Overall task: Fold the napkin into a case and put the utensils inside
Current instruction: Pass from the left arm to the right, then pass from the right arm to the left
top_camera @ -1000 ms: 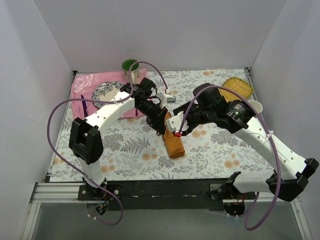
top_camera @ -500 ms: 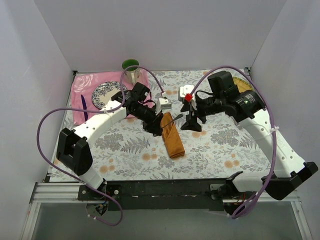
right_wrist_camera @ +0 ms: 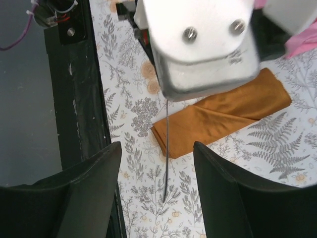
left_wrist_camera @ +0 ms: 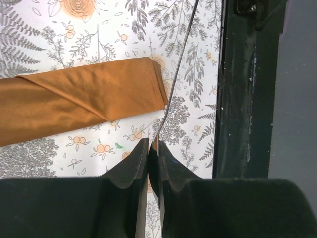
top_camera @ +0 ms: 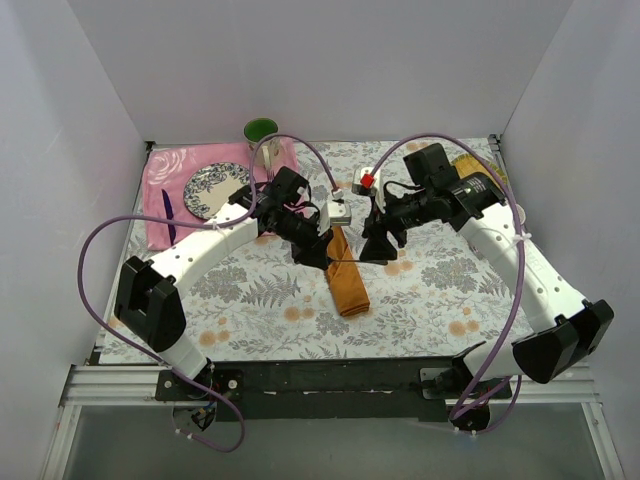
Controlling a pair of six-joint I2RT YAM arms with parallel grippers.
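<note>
The rust-orange napkin lies folded into a narrow case on the floral table cover; it also shows in the left wrist view and the right wrist view. My left gripper is shut on a slim silver utensil, seen edge-on, held above the case's middle. In the left wrist view the gripper pinches the utensil beside the case's end. My right gripper is open and empty, just right of the case. In its own view the gripper frames the utensil.
A pink cloth at the back left carries a patterned plate and a purple utensil. A green cup stands behind it. A yellow mat lies at the back right. The black front rail runs along the near edge.
My right gripper has turned nearly on the spot, close to the case and the left gripper. The left gripper keeps the utensil, now lying lower over the case.
</note>
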